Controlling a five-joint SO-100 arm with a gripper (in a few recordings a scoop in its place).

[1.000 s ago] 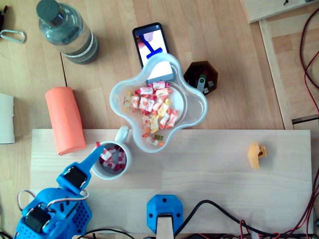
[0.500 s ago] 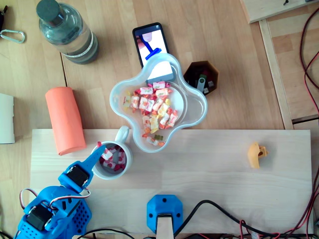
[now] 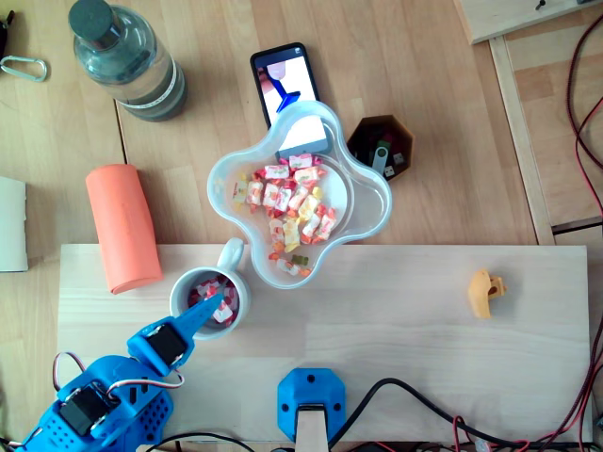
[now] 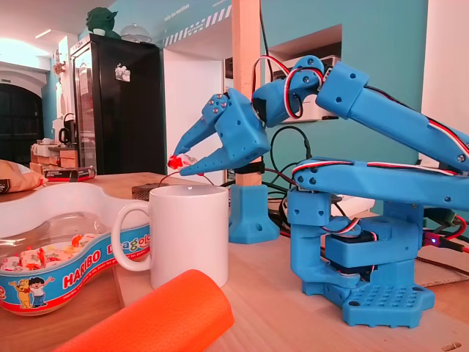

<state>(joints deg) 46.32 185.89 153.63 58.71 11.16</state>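
In the fixed view the gripper point(image 4: 178, 163) hangs just above the white mug point(image 4: 189, 235), its jaws narrowed onto a red-and-white wrapped candy point(image 4: 176, 160). The mug wall hides what lies inside. In the overhead view the arm base is cut off at the bottom edge. The candy bowl point(image 3: 375, 202) sits just beside the mug handle, and the orange roll point(image 3: 121, 226) lies near on the left. The wooden board point(image 3: 396, 320) runs right to a small yellow object point(image 3: 486, 292).

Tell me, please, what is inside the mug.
Overhead, wrapped candies lie in the mug. The gripper, shut on one candy above the rim, covers some, and the pile hides the mug's bottom.
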